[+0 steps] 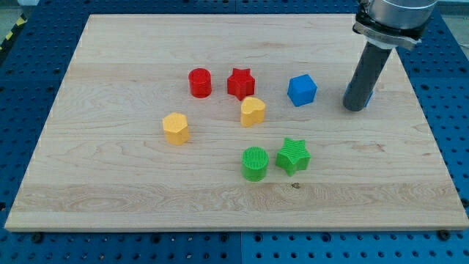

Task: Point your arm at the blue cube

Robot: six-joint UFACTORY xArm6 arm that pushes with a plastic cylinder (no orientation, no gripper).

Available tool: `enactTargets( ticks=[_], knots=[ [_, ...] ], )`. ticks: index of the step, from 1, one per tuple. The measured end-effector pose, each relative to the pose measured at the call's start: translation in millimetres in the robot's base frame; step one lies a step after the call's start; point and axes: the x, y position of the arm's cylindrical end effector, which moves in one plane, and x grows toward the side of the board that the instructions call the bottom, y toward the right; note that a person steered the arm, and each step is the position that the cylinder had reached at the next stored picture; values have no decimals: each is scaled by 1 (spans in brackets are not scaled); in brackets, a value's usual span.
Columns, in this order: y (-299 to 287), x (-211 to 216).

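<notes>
The blue cube [302, 90] sits on the wooden board [132, 176] right of centre, near the view's top. My tip [355, 108] rests on the board to the right of the blue cube, with a clear gap between them. A sliver of another blue block [369, 94] shows just behind the rod on its right side; its shape is hidden.
A red cylinder [200, 83] and a red star [240, 83] lie left of the blue cube. A yellow heart [253, 111] and a yellow block [176, 128] sit lower left. A green cylinder [255, 163] and a green star [293, 155] lie toward the view's bottom.
</notes>
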Motion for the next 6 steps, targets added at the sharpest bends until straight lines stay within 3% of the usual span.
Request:
enactTargets(
  ticks=[6],
  knots=[
    [-88, 6]
  ],
)
